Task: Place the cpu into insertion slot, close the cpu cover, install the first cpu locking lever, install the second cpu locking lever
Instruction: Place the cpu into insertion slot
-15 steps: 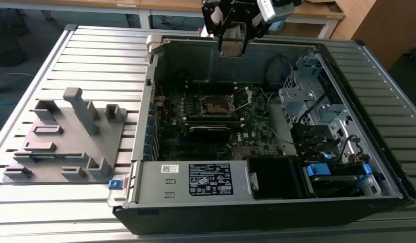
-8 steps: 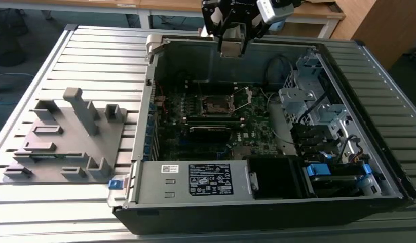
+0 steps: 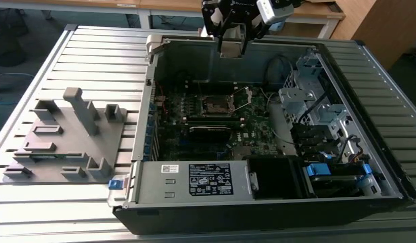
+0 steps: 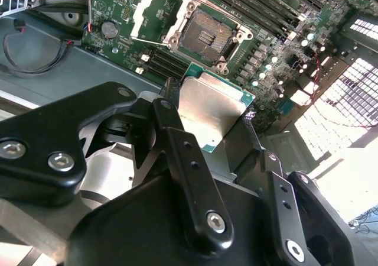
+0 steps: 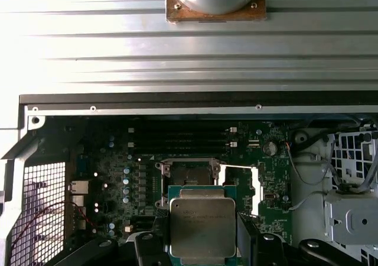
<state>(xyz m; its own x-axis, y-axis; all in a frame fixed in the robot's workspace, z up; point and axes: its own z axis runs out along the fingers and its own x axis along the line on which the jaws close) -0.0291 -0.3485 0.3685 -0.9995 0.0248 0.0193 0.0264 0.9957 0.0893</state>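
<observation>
Clearly gripped by the tool (image 4: 208, 115), the cpu (image 5: 202, 227) shows a dull silver-grey square top edged green; the insertion slot (image 5: 188, 172) lies uncovered.

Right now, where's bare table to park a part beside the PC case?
Bare: ribbed table between the grey fixture and its far edge, and on the exterior view's right of the case. Crowded: inside the case, under the gripper holding the cpu.

Lab or workshop, slotted silver aluminium bench (image 3: 92, 55), opened black desktop computer case (image 3: 262, 223), grey plastic fixture block (image 3: 59, 144), wooden desks (image 3: 160, 4) behind
</observation>
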